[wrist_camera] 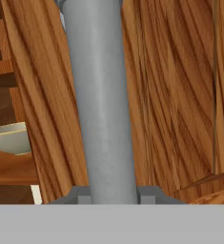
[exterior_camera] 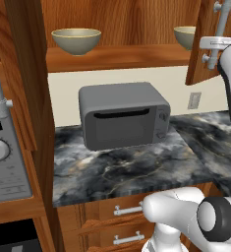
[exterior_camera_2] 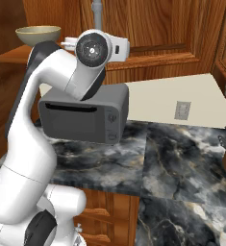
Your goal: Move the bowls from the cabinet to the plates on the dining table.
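Two bowls (exterior_camera: pixel 76 41) (exterior_camera: pixel 185 36) on cabinet shelf (exterior_camera: pixel 117 56)

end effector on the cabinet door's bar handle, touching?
Touching. In the hand view the silver bar handle runs down between the two fingertips, which press against its sides with no visible gap. End effector is clamped on it.

The half-open cabinet door (exterior_camera: pixel 201 44) partly blocks the shelf (exterior_camera: pixel 117 55); bowls (exterior_camera: pixel 76 40) otherwise reachable.
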{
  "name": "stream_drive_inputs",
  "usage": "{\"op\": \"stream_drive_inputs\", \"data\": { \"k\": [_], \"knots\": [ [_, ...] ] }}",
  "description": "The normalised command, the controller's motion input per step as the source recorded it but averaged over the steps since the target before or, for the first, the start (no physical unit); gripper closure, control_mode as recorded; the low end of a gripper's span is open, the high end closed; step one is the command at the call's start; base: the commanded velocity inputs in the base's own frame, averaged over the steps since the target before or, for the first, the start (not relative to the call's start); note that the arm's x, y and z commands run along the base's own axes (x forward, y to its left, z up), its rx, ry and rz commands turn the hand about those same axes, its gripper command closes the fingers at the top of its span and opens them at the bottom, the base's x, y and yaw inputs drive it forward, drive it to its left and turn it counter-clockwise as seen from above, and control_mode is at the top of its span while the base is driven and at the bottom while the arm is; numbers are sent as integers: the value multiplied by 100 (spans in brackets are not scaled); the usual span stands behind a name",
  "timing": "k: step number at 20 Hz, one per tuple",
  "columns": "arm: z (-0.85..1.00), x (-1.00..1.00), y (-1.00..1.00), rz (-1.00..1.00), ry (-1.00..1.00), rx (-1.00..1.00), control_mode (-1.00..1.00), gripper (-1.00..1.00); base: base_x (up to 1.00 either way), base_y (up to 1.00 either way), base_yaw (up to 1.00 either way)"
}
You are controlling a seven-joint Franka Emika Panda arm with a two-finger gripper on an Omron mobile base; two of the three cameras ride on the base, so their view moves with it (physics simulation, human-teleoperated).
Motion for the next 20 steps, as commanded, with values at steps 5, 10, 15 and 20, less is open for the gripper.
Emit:
{"op": "stream_drive_inputs", "data": {
  "k": [5,10,15,20],
  "knots": [
    [-9,-62,-22,0,-5,-4,-100,100,0,0,0],
    [-10,-62,-25,0,-4,-4,-100,100,0,0,0],
    [-15,-62,-26,0,-3,-3,-100,100,0,0,0],
    [-21,-62,-18,0,-2,-3,-100,100,0,0,0]
  ]
}}
